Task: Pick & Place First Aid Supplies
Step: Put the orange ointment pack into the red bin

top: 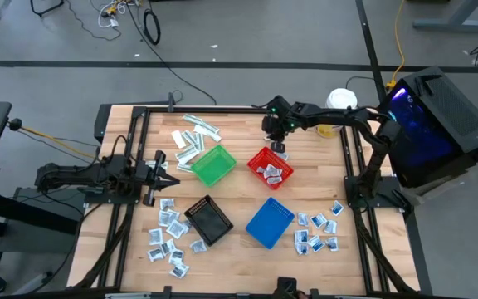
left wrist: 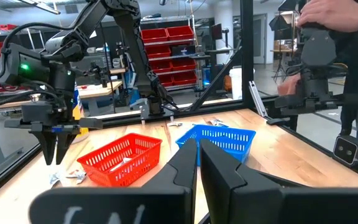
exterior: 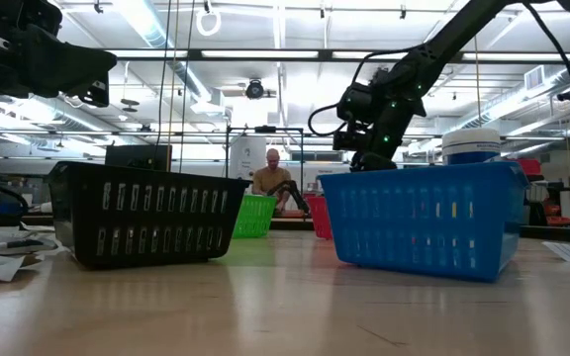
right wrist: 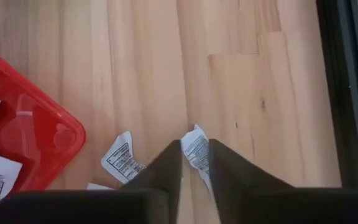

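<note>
Revealing a packet (right wrist: 197, 151) between right gripper (right wrist: 195, 163) fingers.

No word, brand or number can be read anywhere. The packets (right wrist: 122, 158) lying just beside the red basket (right wrist: 23, 134) carry blocks of black print, but the letters are too small to make out. The packet (right wrist: 197, 151) on the far side of that one from the red basket, and those inside the red basket, bear similar print, equally unreadable. The pale strips (top: 197, 133) beside the green basket (top: 213, 165) show no legible marking.
</note>
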Controlling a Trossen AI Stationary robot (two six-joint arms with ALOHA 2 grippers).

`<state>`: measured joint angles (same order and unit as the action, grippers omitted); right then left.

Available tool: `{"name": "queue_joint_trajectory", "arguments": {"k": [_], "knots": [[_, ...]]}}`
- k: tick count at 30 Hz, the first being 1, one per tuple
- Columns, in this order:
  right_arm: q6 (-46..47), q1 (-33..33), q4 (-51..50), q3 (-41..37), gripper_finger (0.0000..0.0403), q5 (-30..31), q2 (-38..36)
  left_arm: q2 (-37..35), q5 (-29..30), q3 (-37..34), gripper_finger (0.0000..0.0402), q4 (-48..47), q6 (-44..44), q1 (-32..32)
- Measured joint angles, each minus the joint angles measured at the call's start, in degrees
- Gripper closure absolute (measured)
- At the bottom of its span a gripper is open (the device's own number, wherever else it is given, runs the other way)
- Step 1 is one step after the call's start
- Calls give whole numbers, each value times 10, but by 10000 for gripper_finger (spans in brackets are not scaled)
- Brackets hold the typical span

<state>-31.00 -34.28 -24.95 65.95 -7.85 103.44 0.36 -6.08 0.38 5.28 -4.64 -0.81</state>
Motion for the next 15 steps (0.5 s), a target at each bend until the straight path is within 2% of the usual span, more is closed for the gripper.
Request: {"name": "queue_joint_trajectory", "arguments": {"k": [4, 7, 15], "knots": [[-1, 0, 3, 0, 259, -1, 5, 0, 0, 0, 376, 0, 0, 0], [-6, 0, 8, 0, 238, 4, 14, 0, 0, 0, 376, 0, 0, 0], [-15, 0, 16, 1, 235, 10, 32, 0, 0, 0, 376, 0, 0, 0]]}}
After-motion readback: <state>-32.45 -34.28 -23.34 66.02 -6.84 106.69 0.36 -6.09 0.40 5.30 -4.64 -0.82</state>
